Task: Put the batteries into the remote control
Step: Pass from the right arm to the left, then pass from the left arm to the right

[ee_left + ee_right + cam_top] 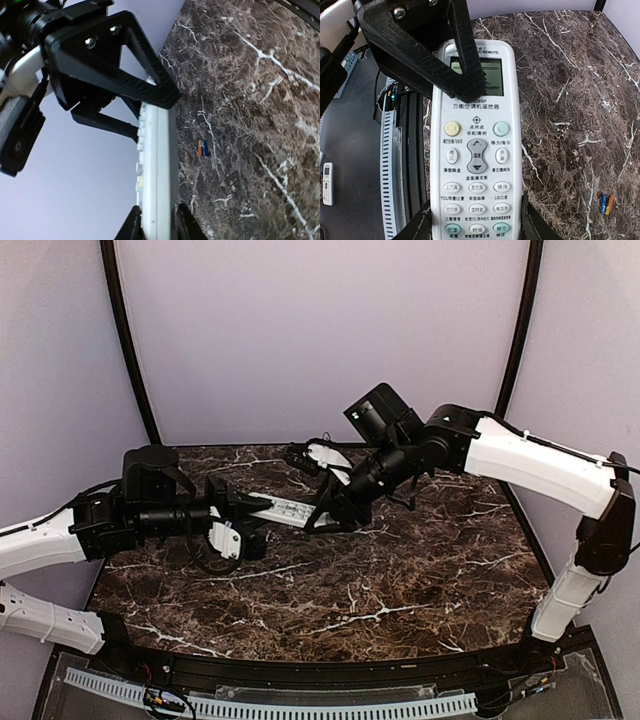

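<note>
The white remote control (285, 508) is held in the air between both grippers, above the marble table (400, 580). My left gripper (262, 506) is shut on its screen end, with fingers on the face and the back; in the left wrist view the remote (157, 165) shows edge-on between the left gripper's fingers (157, 225). My right gripper (476, 225) is shut on the side edges of the button end of the remote (476, 150), which faces its camera. The orange and blue batteries (606, 204) lie side by side on the table, also in the left wrist view (202, 148).
A slotted white cable duct (270, 702) runs along the table's near edge. A second small white remote (327, 183) lies off the table beside it. Purple walls close in the back and sides.
</note>
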